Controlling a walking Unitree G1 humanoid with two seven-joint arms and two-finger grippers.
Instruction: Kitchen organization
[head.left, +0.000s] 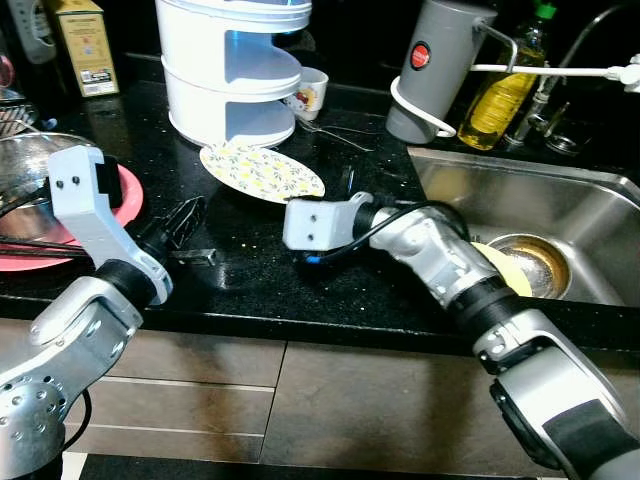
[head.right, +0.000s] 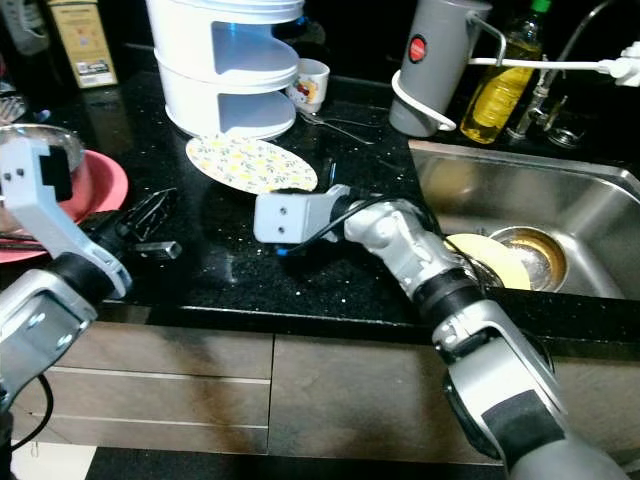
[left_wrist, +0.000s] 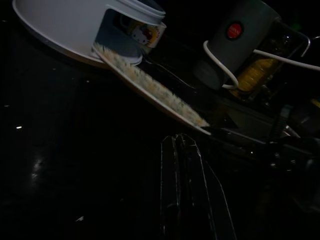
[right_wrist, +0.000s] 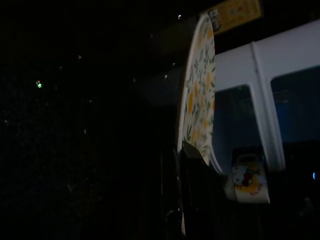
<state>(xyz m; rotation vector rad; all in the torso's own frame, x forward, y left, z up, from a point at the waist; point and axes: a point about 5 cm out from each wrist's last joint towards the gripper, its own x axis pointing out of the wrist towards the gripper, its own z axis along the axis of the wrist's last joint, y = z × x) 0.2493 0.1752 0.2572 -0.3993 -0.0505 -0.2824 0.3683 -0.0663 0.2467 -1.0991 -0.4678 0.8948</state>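
**Floral plate held above the worktop, right end effector at its rim**

Floral plate (head.left: 262, 172), patterned with yellow flowers, is held tilted above the black worktop (head.left: 260, 280), just in front of the white tiered rack (head.left: 235, 70), which we use as our landmark. Its far rim is in the air in front of the rack. We judge it to be ceramic or melamine: stiff, fairly light, smooth enough to slip, and likely to chip if dropped on stone. Already off the worktop, it is held at the near edge, one finger under and one over.

Our right end effector (right_wrist: 192, 165) reaches in from the sink side of the rack. Its wrist view shows the plate edge-on, with a dark finger lying right against the near rim. We cannot tell how far apart the fingers stand, but they do grip the plate.

Our left end effector (head.left: 185, 218) hovers low over the worktop in front of the rack and to its left, beside the pink plate (head.left: 125, 200). Its two black fingers (left_wrist: 182, 185) lie close together, nearly closed, holding nothing.

Behind the rack's right side stands a small cartoon cup (head.left: 308, 95); farther right are a grey kettle (head.left: 435, 65) and the steel sink (head.left: 590, 200).
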